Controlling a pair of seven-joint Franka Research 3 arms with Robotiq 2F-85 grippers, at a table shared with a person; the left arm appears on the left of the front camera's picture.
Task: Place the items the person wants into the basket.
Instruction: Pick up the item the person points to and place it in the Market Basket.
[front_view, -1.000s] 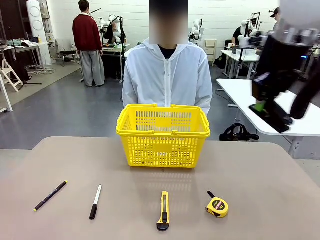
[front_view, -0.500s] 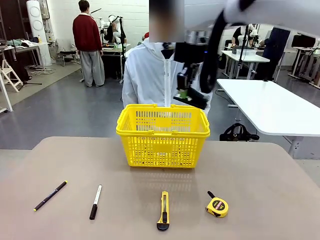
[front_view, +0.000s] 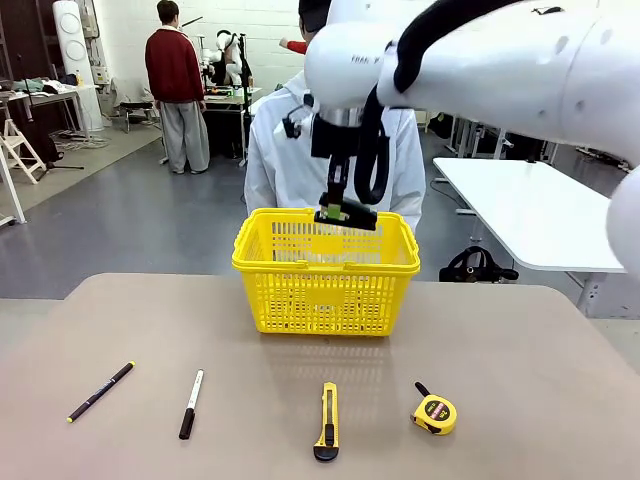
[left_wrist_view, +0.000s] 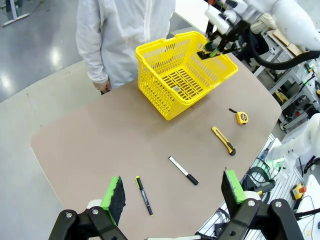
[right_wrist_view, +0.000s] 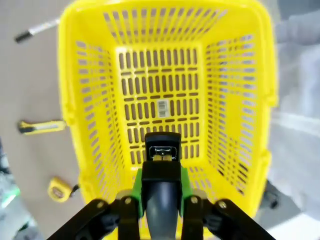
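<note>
Within a second, we see the right gripper (front_view: 342, 211) swing in from the far right to hang just above the basket (front_view: 250, 262). Its jaws are clamped on a dark object (right_wrist_view: 161, 150) that we cannot identify. The marker (front_view: 190, 403) and knife (front_view: 327, 420) lie unmoved on the near table, well apart from the basket. The left gripper (left_wrist_view: 174, 190) is spread wide, grasping nothing, high over the table. The person (front_view: 285, 160) stands just behind the basket.
</note>
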